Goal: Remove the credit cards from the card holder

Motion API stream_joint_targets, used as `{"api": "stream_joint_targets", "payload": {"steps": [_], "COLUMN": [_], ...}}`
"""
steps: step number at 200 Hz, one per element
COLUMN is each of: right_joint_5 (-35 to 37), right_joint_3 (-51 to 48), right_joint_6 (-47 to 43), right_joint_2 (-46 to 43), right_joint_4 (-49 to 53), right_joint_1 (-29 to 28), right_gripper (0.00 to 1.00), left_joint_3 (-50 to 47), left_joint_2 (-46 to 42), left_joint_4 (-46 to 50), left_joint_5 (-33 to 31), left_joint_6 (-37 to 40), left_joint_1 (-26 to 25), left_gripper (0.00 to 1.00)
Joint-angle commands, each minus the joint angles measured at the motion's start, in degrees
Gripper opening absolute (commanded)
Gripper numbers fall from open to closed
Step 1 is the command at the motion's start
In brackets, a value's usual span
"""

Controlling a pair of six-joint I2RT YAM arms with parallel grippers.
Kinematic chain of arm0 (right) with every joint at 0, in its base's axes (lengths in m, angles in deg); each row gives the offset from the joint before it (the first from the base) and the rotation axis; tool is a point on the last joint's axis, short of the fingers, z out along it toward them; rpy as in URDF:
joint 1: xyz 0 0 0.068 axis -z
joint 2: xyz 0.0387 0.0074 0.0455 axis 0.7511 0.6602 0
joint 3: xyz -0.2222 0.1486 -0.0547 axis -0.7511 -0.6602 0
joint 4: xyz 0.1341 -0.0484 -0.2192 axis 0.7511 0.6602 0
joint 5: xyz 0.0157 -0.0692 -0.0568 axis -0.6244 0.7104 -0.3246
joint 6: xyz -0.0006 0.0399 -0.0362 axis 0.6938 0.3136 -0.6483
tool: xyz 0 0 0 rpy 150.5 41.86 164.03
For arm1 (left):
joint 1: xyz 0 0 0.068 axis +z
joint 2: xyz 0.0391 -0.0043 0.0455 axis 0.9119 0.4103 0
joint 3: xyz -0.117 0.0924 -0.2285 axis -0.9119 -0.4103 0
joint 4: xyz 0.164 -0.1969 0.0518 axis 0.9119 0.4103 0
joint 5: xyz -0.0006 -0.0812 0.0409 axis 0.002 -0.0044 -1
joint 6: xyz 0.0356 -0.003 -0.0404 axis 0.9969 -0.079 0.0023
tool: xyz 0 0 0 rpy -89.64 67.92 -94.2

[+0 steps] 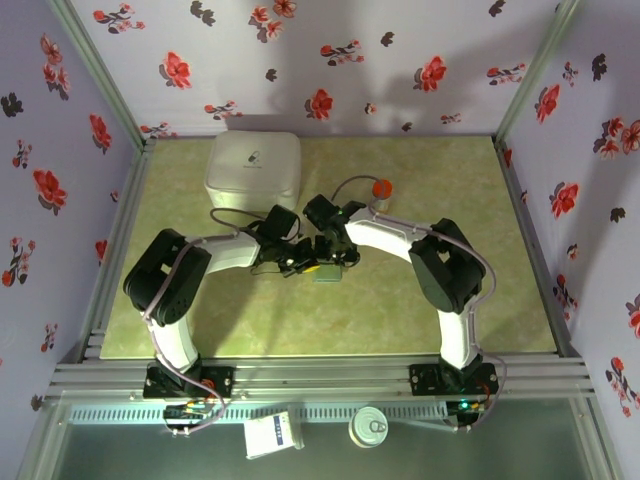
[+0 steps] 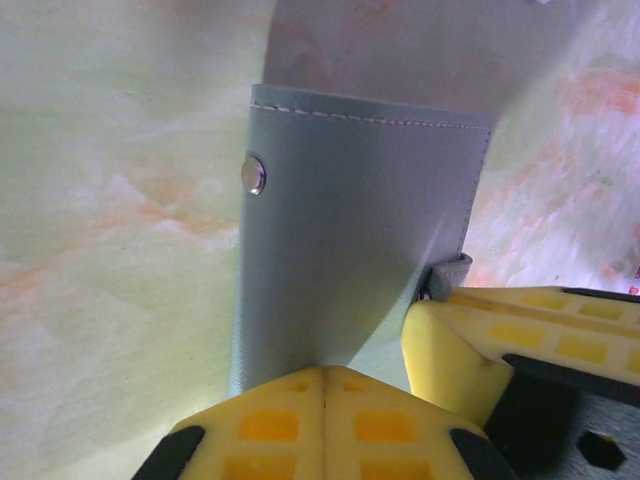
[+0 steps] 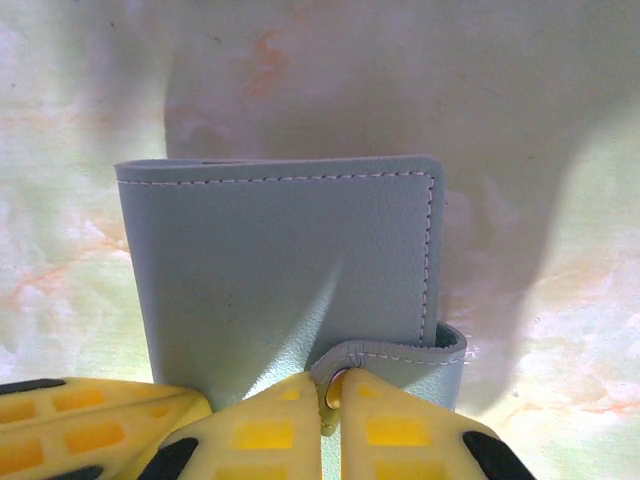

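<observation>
Overhead wide; wrist cameras close, sharing card holder (image 3: pixel 280 260)

A white box (image 1: pixel 253 170) sat at the table's (image 1: pixel 490 300) far edge, an orange-capped bottle (image 1: pixel 381 189) to its right. A tin (image 1: pixel 368 427) and a packet (image 1: pixel 273 435) lay at the front.

Grey-teal card holder (image 3: pixel 280 260) folded shut, white stitching, snap strap round edge.

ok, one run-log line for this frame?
left gripper: jaws shut on nothing, at card holder edge | right gripper: jaws shut on its snap tab | card holder: folded
</observation>
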Motion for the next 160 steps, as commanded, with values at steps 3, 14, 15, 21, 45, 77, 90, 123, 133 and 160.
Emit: {"api": "stream_joint_targets", "payload": {"steps": [3, 14, 15, 21, 45, 77, 90, 123, 133, 160], "right_joint_5": [0.0, 0.7, 0.8, 1.3, 3.1, 4.1, 4.4, 5.1, 5.3, 5.9], "right_joint_3": [-3.0, -3.2, -3.2, -3.2, -4.3, -6.1, -6.7, -8.0, -8.5, -9.2], "right_joint_6": [1.1, 0.9, 0.9, 0.8, 0.6, 0.3, 0.1, -0.1, 0.0, -0.3], "right_joint_2": [1.1, 0.5, 0.5, 0.2, -1.4, -3.6, -4.2, -5.8, -6.1, -6.4], "right_joint_4": [-0.9, -0.6, -0.6, -0.3, 0.4, 0.5, 0.7, 0.7, 0.7, 0.7], "right_joint_1": [0.7, 0.9, 0.9, 0.9, 1.6, 2.7, 3.1, 4.0, 4.2, 4.6], "right_gripper": [0.04, 0.00, 0.00, 0.00, 0.00, 0.00, 0.00, 0.00, 0.00, 0.00], "left_joint_3": [-0.4, -0.7, -0.8, -1.1, -2.3, -3.3, -3.5, -3.6, -3.6, -3.7], "left_joint_2": [2.3, 2.6, 2.6, 2.6, 2.5, 2.4, 2.5, 3.0, 3.1, 3.3], "left_joint_4": [4.1, 4.5, 4.5, 4.6, 4.5, 4.2, 4.3, 4.5, 4.7, 5.6], "left_joint_5": [-1.4, -1.7, -1.8, -1.9, -2.3, -2.7, -2.8, -3.0, -3.3, -4.1], "left_joint_6": [-0.6, -0.6, -0.6, -0.7, -1.3, -1.8, -1.8, -2.0, -2.1, -2.1], "left_joint_1": [0.4, 0.6, 0.6, 0.6, 1.2, 1.9, 2.0, 2.2, 2.3, 2.5], "left_gripper": [0.00, 0.00, 0.00, 0.00, 0.00, 0.00, 0.00, 0.00, 0.00, 0.00]}}
